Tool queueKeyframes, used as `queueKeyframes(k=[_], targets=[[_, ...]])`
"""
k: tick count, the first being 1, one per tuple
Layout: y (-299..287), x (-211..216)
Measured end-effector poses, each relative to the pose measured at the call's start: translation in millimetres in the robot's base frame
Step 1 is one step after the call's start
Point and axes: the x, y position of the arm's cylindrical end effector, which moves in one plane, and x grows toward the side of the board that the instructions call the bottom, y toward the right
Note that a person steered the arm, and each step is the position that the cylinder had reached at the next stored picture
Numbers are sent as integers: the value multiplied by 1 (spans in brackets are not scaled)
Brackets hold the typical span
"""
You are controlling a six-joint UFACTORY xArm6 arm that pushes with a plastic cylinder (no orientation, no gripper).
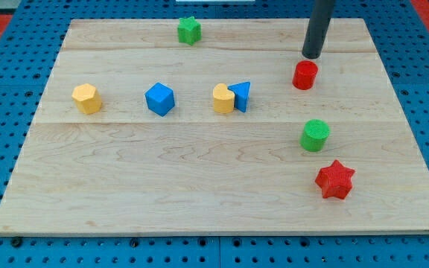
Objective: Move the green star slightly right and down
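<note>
The green star (189, 30) sits near the top edge of the wooden board (125, 171), a little left of the middle. My tip (311, 56) is far to the star's right, at the view's upper right. It stands just above the red cylinder (304, 75) without clearly touching it.
A yellow hexagon block (86, 98) lies at the left, then a blue cube (159, 99). A yellow block (223, 98) touches a blue triangle (241, 95) in the middle. A green cylinder (315, 135) and a red star (335, 179) lie at the lower right.
</note>
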Motion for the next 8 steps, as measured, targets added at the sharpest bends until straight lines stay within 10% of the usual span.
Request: queueKeyframes(k=[2,4,6,8], targets=[[-17,55],[-60,7],[-289,-29],[-233,-88]])
